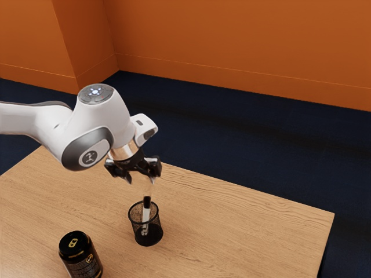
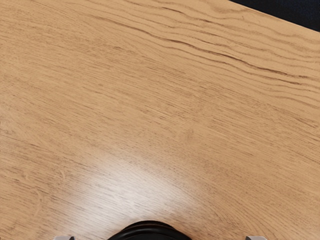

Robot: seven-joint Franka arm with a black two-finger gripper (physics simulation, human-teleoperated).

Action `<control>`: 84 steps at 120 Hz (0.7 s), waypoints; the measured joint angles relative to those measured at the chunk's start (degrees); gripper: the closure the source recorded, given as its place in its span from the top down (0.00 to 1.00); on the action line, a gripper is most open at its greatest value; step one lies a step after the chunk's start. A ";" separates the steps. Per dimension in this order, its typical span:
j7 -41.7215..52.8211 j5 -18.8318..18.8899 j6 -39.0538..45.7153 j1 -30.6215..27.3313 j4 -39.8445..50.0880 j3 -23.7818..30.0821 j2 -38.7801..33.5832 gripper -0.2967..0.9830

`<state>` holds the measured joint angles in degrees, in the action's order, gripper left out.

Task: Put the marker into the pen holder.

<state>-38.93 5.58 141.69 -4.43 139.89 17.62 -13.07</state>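
My gripper point(image 1: 140, 180) hangs above the pen holder in the exterior view, its two fingers spread and nothing between them. Below it the marker point(image 1: 146, 215), white with a black upper end, stands slightly tilted inside the black mesh pen holder point(image 1: 155, 227). The marker's dark end sticks up past the rim, and its lower part shows through the mesh. In the wrist view, bits of the gripper point(image 2: 160, 238) show far apart at the lower edge, with the black curved rim of the pen holder point(image 2: 150, 225) between them.
A black can point(image 1: 80, 256) with gold markings stands on the wooden table point(image 1: 232, 231), toward the exterior view's lower left from the pen holder. The table's far edge runs behind the holder, with dark floor beyond and orange walls.
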 joint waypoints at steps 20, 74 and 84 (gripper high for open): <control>1.67 -0.66 -12.16 -0.23 -23.49 -6.41 5.02 0.68; 18.00 1.60 -51.16 2.49 -52.31 -15.83 12.01 0.76; 20.08 1.53 -52.58 2.41 -51.91 -15.99 12.08 0.76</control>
<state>-18.85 7.11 89.11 -2.02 87.98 1.63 -0.98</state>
